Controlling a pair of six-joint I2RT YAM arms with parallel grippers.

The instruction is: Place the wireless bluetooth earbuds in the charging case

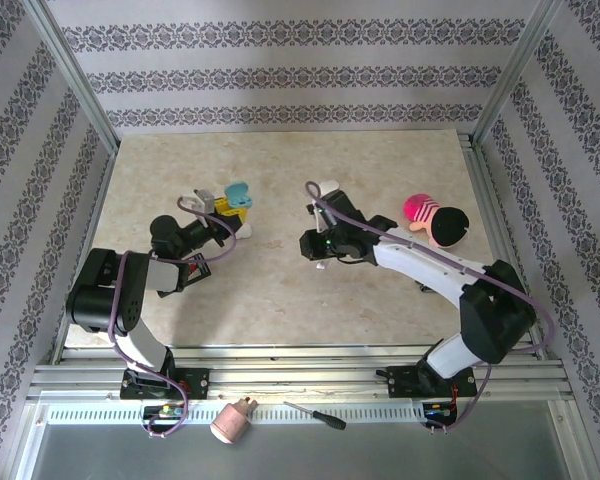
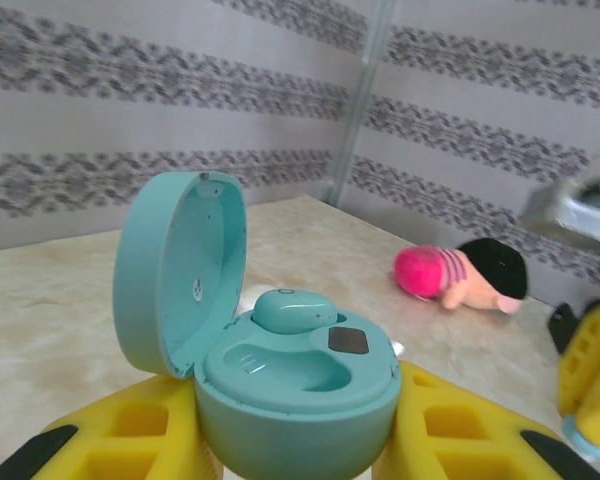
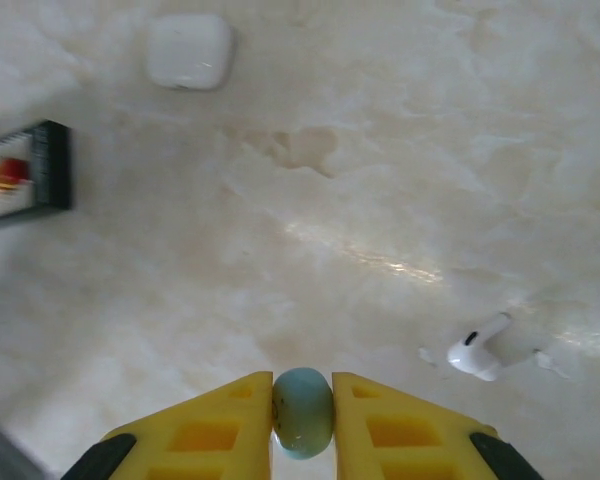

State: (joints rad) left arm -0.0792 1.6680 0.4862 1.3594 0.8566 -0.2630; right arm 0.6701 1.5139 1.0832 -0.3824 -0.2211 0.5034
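Note:
My left gripper is shut on the teal charging case, holding it upright with its lid swung open. One teal earbud sits in the case's far socket; the near socket is empty. From above, the case and left gripper are left of centre. My right gripper is shut on a second teal earbud, above the table to the right of the case. A white earbud lies on the table to its right.
A white case rests on the table beyond the right gripper. A pink and black plush toy lies at the right. A screwdriver and a pink object lie on the front ledge below the arm bases.

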